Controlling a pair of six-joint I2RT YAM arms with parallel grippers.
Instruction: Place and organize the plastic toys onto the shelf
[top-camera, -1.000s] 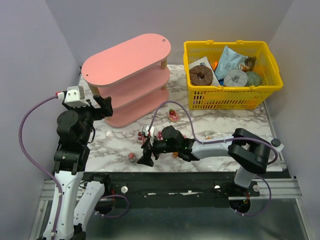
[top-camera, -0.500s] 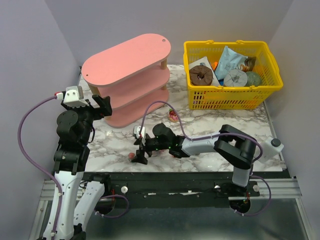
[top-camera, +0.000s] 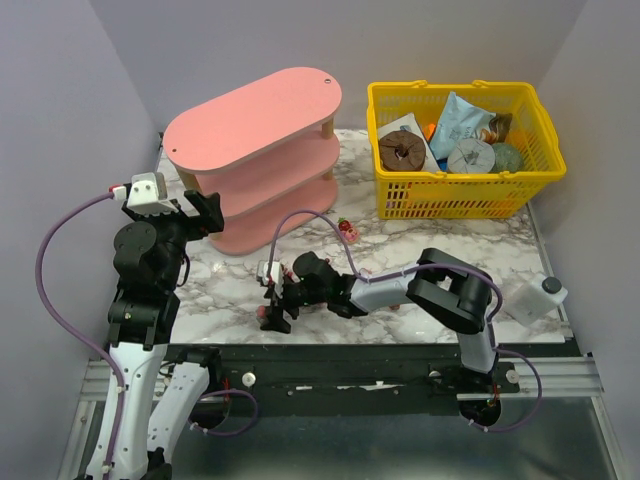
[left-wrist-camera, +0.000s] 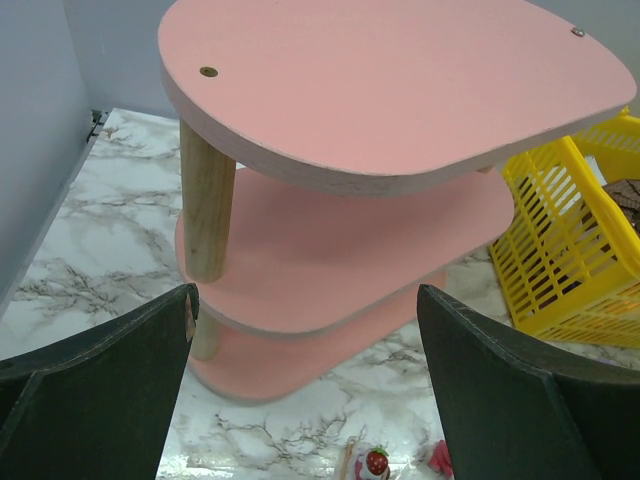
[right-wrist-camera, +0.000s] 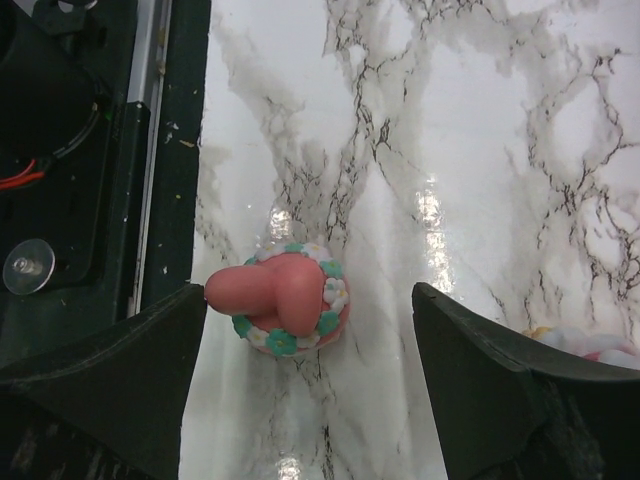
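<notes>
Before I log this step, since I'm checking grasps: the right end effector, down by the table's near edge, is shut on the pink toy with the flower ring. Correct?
Only the grip is wrong. The right end effector is by the table's near edge but open, not shut: the right wrist view shows its fingers either side of the pink toy, which rests on the table.

Pink shelf (top-camera: 255, 130) on pale wood posts (left-wrist-camera: 205, 215). Worktop (top-camera: 230, 290) white marble, grey-veined. Yellow mesh basket (top-camera: 450, 195). Toy (right-wrist-camera: 285, 300) pink, ringed with white and green flowers. Walls (top-camera: 60, 100) pale lilac.
</notes>
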